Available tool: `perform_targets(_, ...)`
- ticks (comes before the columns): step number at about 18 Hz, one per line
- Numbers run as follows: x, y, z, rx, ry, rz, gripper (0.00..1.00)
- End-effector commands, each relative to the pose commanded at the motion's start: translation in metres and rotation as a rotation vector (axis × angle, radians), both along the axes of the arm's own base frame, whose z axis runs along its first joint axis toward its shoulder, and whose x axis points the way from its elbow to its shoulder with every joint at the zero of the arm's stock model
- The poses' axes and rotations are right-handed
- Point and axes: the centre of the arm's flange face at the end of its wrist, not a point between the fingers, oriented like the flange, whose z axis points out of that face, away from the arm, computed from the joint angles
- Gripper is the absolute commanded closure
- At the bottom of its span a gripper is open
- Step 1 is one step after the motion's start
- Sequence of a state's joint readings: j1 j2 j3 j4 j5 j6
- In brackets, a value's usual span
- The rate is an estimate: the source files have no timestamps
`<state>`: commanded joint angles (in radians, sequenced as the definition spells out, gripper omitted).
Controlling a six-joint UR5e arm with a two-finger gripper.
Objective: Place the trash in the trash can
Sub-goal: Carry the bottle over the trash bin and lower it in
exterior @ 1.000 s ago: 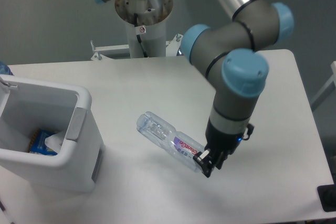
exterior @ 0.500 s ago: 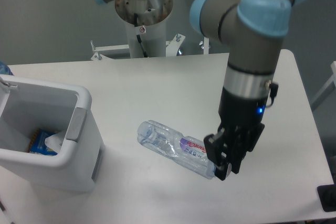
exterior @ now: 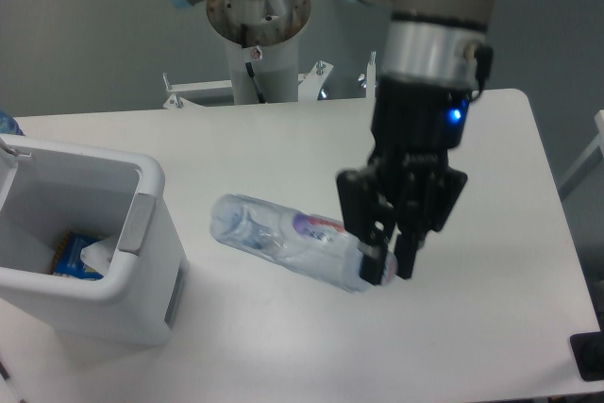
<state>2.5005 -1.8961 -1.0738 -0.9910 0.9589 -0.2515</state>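
end effector (exterior: 379, 266) clenched on cap end of bottle (exterior: 283, 241) | bottle now lifted off counter (exterior: 283, 139), shifted left vs earlier, lying near-horizontal | arm raised higher than before | trash can (exterior: 142, 243) left, unchanged, paper inside

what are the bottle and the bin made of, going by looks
The crushed clear bottle with a purple-pink label, held at one end by the end effector, looks like thin glossy plastic: see-through, dented walls with highlights. The white rectangular bin seems to be thicker opaque moulded plastic: smooth walls, rounded corners, a grey panel on its rim.
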Motion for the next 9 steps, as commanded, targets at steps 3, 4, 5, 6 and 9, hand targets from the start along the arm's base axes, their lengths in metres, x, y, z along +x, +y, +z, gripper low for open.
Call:
perform_targets(3,0.034,0.012,0.014,0.032,-0.008,-0.06,1.0)
perform_targets(4,0.044,0.018,0.015,0.035,-0.011,-0.077,1.0)
perform_targets(5,0.056,0.025,0.016,0.035,-0.013,-0.096,1.0)
perform_targets(6,0.067,0.032,0.015,0.034,-0.014,-0.116,1.0)
perform_targets(9,0.093,0.049,0.01,0.043,-0.003,-0.165,1.0)
